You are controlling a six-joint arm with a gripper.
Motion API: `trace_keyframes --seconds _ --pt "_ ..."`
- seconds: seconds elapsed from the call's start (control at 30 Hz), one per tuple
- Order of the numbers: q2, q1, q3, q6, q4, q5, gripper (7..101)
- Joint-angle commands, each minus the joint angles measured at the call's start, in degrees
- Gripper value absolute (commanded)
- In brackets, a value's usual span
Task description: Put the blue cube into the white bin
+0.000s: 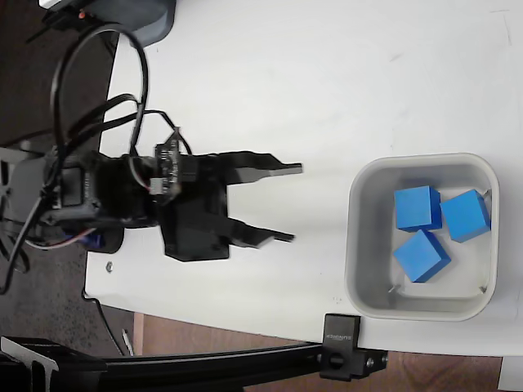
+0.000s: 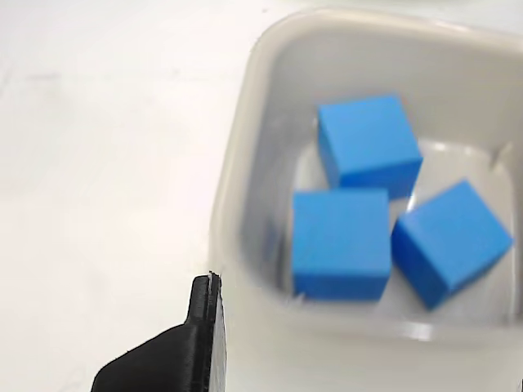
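Tool [image 1: 290, 204] agape, blue cubes [image 1: 417, 207] in white bin [image 1: 425, 306]

Smooth, off-white plastic with a soft sheen for the bin [image 1: 424, 167]. Matt, even faces on the three blue cubes [image 1: 417, 207], without gloss. Matt black plastic on the gripper [image 1: 292, 202]. Plain white table [image 1: 270, 73], smooth, faintly scuffed. Black metal rail [image 1: 204, 357] along the edge.

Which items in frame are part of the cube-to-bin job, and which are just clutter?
Job items:
- three blue cubes, all inside the bin
- white bin
- gripper, open, empty, left of the bin in the fixed view

Not part of it:
- black clamp at the table edge
- cables behind the arm
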Motion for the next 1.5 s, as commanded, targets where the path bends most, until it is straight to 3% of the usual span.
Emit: trace_keyframes --seconds 0.03,0.3,0.6,0.87,1.5 --pt "20.2 1.6 16.7 1.8 -2.4 -3.8 100.0" --pt "38.7 0.4 35.2 -1.2 7.4 -2.5 100.3" --pt "71.2 -5.7 51.7 3.0 20.2 8.3 100.3" --pt "71.3 -17.5 54.4 6.9 19.3 23.7 100.3" --pt "71.3 -16.6 54.4 7.4 19.4 23.8 100.3"
